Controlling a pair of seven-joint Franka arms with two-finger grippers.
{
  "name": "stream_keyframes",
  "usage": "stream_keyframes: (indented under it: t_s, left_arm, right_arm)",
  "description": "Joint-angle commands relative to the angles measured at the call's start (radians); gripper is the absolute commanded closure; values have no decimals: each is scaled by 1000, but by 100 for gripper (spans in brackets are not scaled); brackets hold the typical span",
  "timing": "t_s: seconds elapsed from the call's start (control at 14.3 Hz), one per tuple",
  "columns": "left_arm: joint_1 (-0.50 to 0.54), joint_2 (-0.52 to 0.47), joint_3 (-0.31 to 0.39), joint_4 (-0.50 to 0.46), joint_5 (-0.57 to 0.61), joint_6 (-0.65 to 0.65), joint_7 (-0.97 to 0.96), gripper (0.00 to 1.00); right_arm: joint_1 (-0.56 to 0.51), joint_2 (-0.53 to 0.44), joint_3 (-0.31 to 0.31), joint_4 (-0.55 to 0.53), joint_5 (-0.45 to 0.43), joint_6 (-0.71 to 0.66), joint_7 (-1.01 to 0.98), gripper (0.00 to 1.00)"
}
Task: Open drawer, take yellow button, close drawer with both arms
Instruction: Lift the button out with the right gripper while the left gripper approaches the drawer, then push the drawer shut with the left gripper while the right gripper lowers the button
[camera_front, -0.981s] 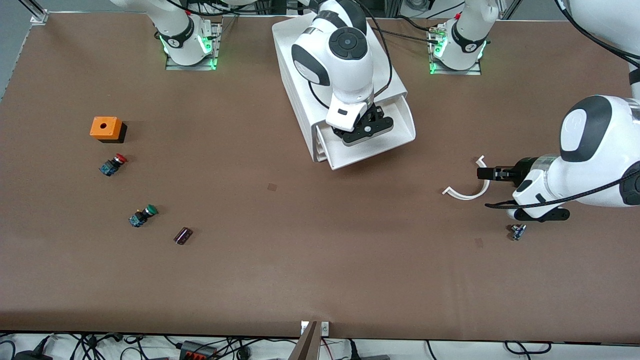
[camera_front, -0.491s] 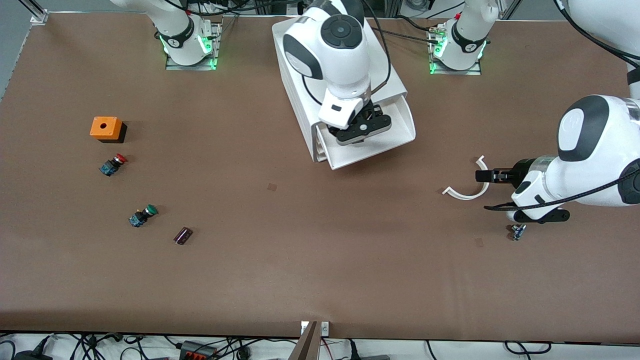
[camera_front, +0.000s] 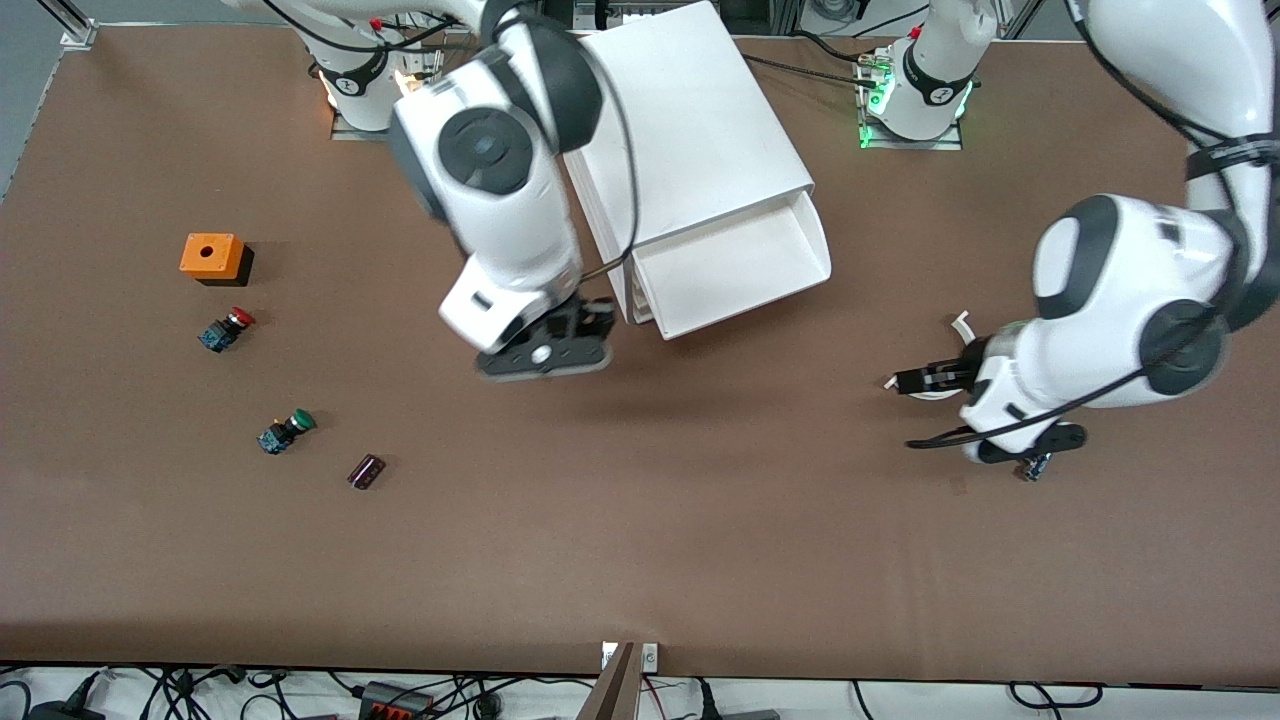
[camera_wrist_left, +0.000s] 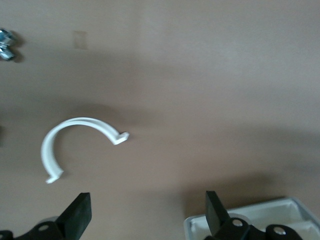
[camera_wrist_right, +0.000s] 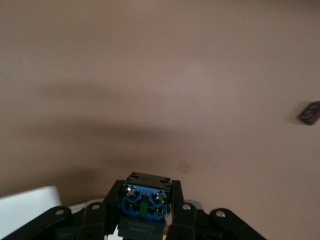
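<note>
Blue-bodied, the button sits clamped in my right gripper, lifted over bare surface beside the cabinet. The drawer gapes empty, ready for shutting. My left gripper, fingers apart, hangs over a white clip, moving.

Three buttons: one held, one red-capped, one green-capped, one cabinet

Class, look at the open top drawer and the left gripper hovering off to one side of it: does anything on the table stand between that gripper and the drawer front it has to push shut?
Nothing visible does. The open left gripper hangs over the white curved clip, toward the left arm's end of the table. Between it and the drawer lies bare table. The right gripper, shut on the button, is off the cabinet's other flank.
</note>
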Motion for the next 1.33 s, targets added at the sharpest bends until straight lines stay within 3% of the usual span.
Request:
stream_keyframes:
  t_s: [0.0, 0.35, 0.56, 0.84, 1.26]
  left_arm:
    - [-85, -19, -1, -92, 9, 117, -136, 0]
    - [-197, -31, -7, -189, 6, 208, -236, 0]
    - [-202, -52, -79, -216, 6, 209, -317, 0]
    - [-199, -121, -130, -344, 6, 272, -339, 1]
    - [-194, -181, -234, -440, -14, 303, -425, 1]
  right_arm:
    - [-84, -18, 9, -79, 22, -19, -144, 100]
    - [-188, -75, 9, -320, 27, 84, -358, 100]
    - [-222, -134, 10, -525, 27, 247, -431, 100]
    - [-231, -174, 9, -705, 25, 370, -451, 100]
    - [-276, -162, 12, -814, 27, 480, -585, 100]
